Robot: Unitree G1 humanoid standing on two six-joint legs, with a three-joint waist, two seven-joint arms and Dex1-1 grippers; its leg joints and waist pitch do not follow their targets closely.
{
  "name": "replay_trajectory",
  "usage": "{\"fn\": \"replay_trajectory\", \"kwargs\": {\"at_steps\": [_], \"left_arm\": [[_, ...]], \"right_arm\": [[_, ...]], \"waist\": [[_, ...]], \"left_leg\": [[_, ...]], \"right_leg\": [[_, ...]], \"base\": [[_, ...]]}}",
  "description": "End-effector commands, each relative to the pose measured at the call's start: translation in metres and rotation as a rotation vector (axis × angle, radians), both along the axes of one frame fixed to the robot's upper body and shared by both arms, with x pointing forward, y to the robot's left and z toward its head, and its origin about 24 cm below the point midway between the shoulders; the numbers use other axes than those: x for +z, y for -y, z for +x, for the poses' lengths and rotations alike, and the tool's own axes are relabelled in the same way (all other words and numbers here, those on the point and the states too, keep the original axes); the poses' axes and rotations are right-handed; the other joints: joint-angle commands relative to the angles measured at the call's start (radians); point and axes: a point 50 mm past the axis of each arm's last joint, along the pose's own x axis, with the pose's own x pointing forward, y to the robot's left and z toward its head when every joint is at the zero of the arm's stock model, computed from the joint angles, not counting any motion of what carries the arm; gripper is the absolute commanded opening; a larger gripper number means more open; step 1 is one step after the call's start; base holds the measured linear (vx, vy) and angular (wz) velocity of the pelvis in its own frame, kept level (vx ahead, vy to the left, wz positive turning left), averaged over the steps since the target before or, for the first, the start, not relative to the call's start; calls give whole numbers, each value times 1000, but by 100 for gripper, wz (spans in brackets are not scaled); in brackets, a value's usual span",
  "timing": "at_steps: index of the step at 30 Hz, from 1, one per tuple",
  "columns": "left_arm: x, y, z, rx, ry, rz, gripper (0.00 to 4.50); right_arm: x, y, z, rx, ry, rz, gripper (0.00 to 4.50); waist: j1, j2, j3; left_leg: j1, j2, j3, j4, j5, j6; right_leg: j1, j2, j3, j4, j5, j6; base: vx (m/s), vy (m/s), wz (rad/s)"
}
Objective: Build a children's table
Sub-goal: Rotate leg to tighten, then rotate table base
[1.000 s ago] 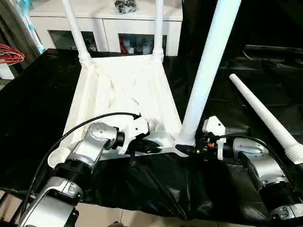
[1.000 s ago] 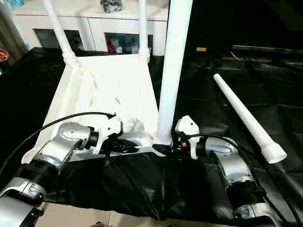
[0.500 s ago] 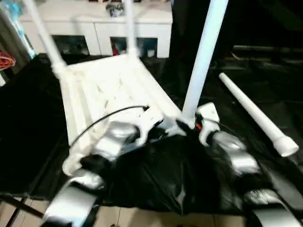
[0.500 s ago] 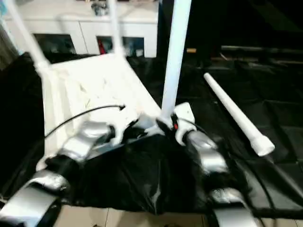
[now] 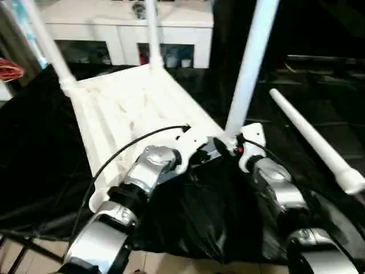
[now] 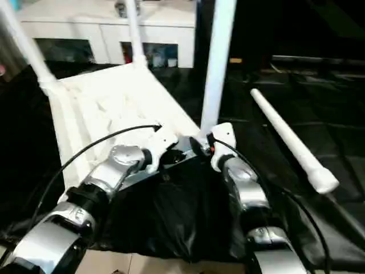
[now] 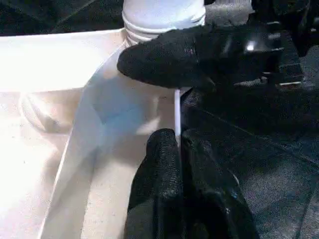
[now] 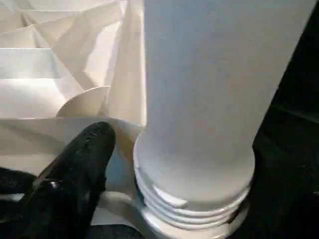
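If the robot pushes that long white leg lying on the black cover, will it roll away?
Probably. The loose leg is a round, smooth tube, so it should roll easily. It tapers, so it would likely curve, not go straight. It looks stiff, hollow and light.

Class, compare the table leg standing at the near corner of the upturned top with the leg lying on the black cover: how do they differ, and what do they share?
The near-corner leg stands upright; the loose leg lies flat on the black cover.

The near-corner leg's threaded end sits in a socket of the table top; the loose leg's threaded end is bare, apart from the top.

Both are white, tapered tubes.
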Motion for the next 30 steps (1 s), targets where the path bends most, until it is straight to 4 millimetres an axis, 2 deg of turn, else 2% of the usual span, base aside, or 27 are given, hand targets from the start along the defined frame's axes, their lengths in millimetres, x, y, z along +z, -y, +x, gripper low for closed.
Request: {"fn": "replay_trajectory", "kwargs": {"at_steps": [1,2,3,5,6,7,10,11,13,14,16,18,19,20,22,24,25,26,27,28,29,30], "left_arm": [[12,13,-2,-37,25,-103,28],[13,13,-2,-36,23,-112,28],[14,12,-2,-35,21,-126,45],[19,8,0,-15,29,-157,59],[22,1,2,-2,45,-161,63],[23,-3,3,5,55,-161,63],[29,-21,6,56,99,-155,88],[33,-37,12,130,135,-148,98],[36,-52,15,187,156,-143,103],[42,-78,21,292,201,-117,103],[46,-95,25,358,228,-99,103],[55,-133,29,512,292,-22,103],[58,-144,30,553,311,3,103],[62,-168,28,629,321,64,103],[63,-183,26,663,324,126,103],[63,-188,25,673,325,150,103],[59,-206,20,713,314,245,103],[57,-215,17,737,307,288,87],[55,-220,15,754,303,323,77],[54,-222,14,752,299,336,69],[49,-223,10,727,279,368,69],[47,-222,9,714,271,367,66]], "right_arm": [[10,3,-6,44,38,33,423],[11,4,-7,45,45,37,423],[13,7,-8,46,55,43,426],[19,12,-13,61,78,62,426],[22,14,-16,78,90,80,426],[24,16,-18,90,98,92,426],[28,20,-25,126,106,106,426],[28,23,-28,141,99,111,426],[29,25,-32,160,88,122,426],[29,26,-38,210,77,110,426],[29,26,-42,242,70,102,426],[28,26,-53,323,32,96,426],[28,26,-57,348,18,94,426],[24,27,-64,378,-23,70,426],[21,27,-68,393,-44,52,426],[20,27,-69,398,-51,46,426],[13,27,-70,393,-94,10,426],[10,27,-69,374,-118,-10,408],[7,27,-67,356,-133,-26,397],[7,27,-66,348,-134,-30,389],[7,26,-61,316,-137,-37,386],[7,25,-59,305,-136,-38,377]], "waist": [[2,-22,-63],[5,-22,-63],[4,-25,-63],[9,-24,-68],[10,-31,-69],[13,-28,-70],[8,-32,-66],[5,-32,-65],[1,-29,-62],[0,-29,-62],[1,-26,-62],[0,-24,-62],[-1,-22,-60],[-1,-22,-60],[-1,-19,-59],[0,-19,-58],[3,-20,-58],[6,-20,-57],[2,-19,-56],[2,-18,-58],[0,-23,-58],[0,-20,-58]], "left_leg": [[7,23,-2,-64,-193,99],[6,24,-2,-64,-184,102],[-1,23,-3,-65,-167,109],[-3,26,-4,-62,-144,117],[-4,28,-4,-62,-137,120],[-5,30,-5,-60,-127,129],[-9,28,-4,-60,-130,138],[-10,26,-3,-60,-134,134],[-9,24,-3,-61,-147,129],[-6,24,-2,-61,-156,121],[-6,25,-4,-62,-158,112],[-5,26,-6,-63,-166,105],[-5,27,-6,-64,-174,101],[-3,27,-6,-65,-176,98],[-1,27,-6,-66,-179,85],[0,27,-6,-66,-187,75],[3,28,-5,-66,-191,70],[4,29,-5,-67,-192,66],[-4,27,-7,-69,-187,59],[0,27,-7,-69,-189,52],[-2,27,-8,-70,-184,49],[-1,26,-8,-70,-188,45]], "right_leg": [[47,-52,45,-73,-291,-196],[49,-52,46,-72,-281,-195],[54,-52,45,-66,-266,-200],[53,-55,44,-61,-242,-210],[53,-56,44,-60,-228,-213],[53,-55,45,-54,-196,-220],[54,-55,44,-54,-200,-216],[54,-54,43,-55,-212,-211],[53,-51,42,-60,-240,-198],[50,-50,42,-63,-265,-189],[49,-48,42,-59,-262,-178],[49,-46,41,-59,-261,-169],[48,-45,41,-59,-267,-161],[47,-45,41,-60,-271,-161],[43,-45,42,-60,-278,-160],[41,-46,43,-62,-289,-163],[38,-48,45,-63,-295,-168],[36,-47,45,-62,-296,-169],[42,-46,45,-57,-293,-166],[40,-48,46,-58,-293,-163],[41,-48,46,-58,-292,-164],[40,-49,46,-57,-295,-167]], "base": [[0,0,0],[0,0,0],[0,0,0],[0,0,0],[0,0,0],[0,0,0],[0,0,0],[0,0,0],[0,0,0],[0,0,0],[0,0,0],[0,0,0],[0,0,0],[0,0,0],[0,0,0],[0,0,0],[0,0,0],[0,0,0],[0,0,0],[0,0,0],[0,0,0],[0,0,0]]}}
